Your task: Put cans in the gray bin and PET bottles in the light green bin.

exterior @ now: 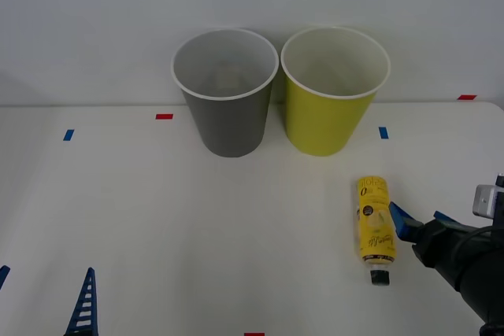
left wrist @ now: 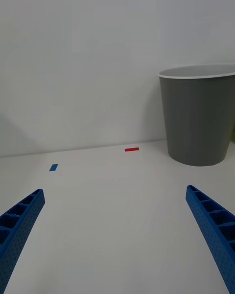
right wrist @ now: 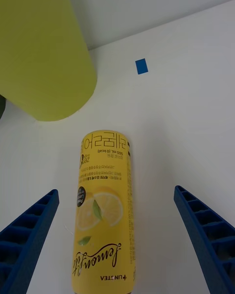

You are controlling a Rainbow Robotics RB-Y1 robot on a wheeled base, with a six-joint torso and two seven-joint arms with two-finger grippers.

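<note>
On the white table (exterior: 197,218) two bins stand side by side against the back wall, upright, mouths open: the gray bin (exterior: 227,108) on the left and the light green bin (exterior: 331,100) just beside it on the right, their white rims nearly touching. From the middle of the table the gray bin sits at about twelve o'clock and the green one at about one o'clock. The bottle (exterior: 376,222), wrapped in a bright yellow label with lemons printed on it, lies flat on its side at about four o'clock, near the green bin but apart from it, its small black cap pointing toward the robot and its base toward the bins. The right gripper (exterior: 416,218) is low over the table just to the right of the bottle, its blue ribbed fingers (right wrist: 29,235) spread wide; from its own camera the bottle (right wrist: 103,210) lies between the two fingers without either one touching it, and the green bin's wall (right wrist: 44,54) rises just beyond. The left gripper (exterior: 43,293) is down at about seven o'clock, at the near edge, its fingers (left wrist: 210,225) also spread apart with nothing between them, facing the gray bin (left wrist: 198,117). Small red and blue tape marks (exterior: 164,116) dot the tabletop.
</note>
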